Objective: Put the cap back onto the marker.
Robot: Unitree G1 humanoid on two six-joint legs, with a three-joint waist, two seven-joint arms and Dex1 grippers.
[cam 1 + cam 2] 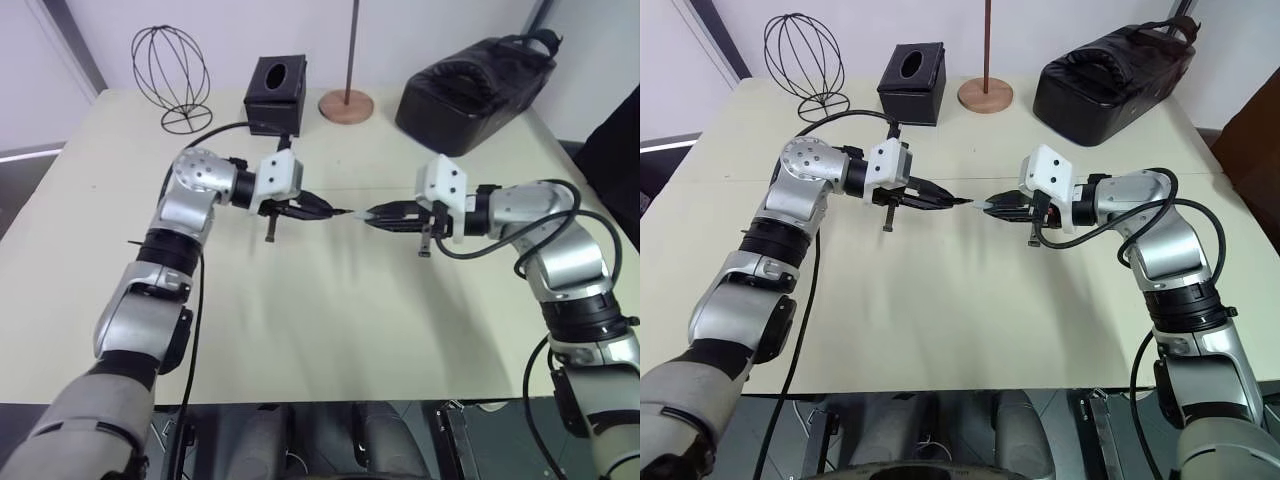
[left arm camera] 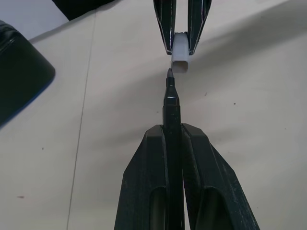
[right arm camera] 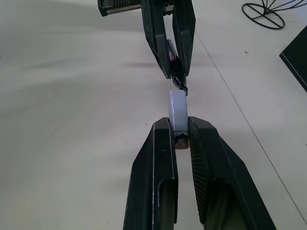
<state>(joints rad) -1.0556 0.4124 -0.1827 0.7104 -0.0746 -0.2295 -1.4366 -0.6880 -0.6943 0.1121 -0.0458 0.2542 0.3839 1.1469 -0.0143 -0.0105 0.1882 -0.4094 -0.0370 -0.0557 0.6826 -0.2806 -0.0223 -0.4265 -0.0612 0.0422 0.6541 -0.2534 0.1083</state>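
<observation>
Capping is nearly lined up but not done: your left gripper [image 2: 173, 139] is clamped on the marker [image 2: 171, 103], your right gripper [image 3: 181, 125] on the cap [image 2: 181, 53], both above the table [image 1: 330, 320]. Tip sits just short of the cap's mouth; you still need to push them together.

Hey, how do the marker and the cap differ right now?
The marker is thin, black and long, ending in a pointed tip; the cap is short, stubby and pale grey-white with an open mouth. The marker sits clamped in the left gripper, the cap in the right gripper. Both are held above the table, tip facing mouth, nearly lined up with a small gap.
</observation>
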